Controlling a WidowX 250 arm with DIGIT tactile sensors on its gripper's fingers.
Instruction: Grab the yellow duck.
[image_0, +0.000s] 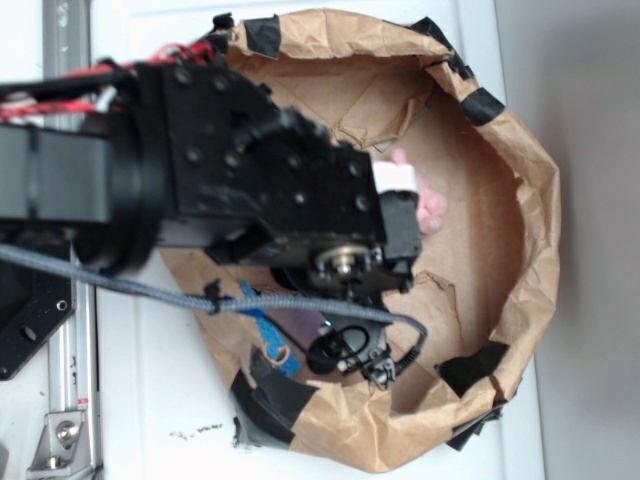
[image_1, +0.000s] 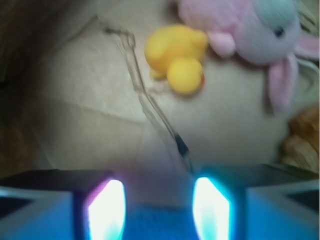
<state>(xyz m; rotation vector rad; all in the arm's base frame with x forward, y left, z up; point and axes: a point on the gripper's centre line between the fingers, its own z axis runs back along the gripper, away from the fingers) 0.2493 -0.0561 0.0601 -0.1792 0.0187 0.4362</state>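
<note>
The yellow duck (image_1: 177, 59) lies on the brown paper floor near the top of the wrist view, a small orange-red bit showing at its right side. My gripper (image_1: 159, 207) hangs well short of it at the bottom edge, open, with a blue thing showing between the two glowing pads (image_1: 106, 210). A clear stretch of floor separates the fingertips from the duck. In the exterior view the black arm (image_0: 250, 190) reaches over the paper basin and hides the duck.
A pink plush bunny (image_1: 255, 35) lies right of the duck, almost touching it; a pink piece of the bunny (image_0: 430, 205) peeks past the arm. An orange-brown seashell (image_1: 302, 137) sits at the right edge. Crumpled paper walls (image_0: 530, 230) ring the basin.
</note>
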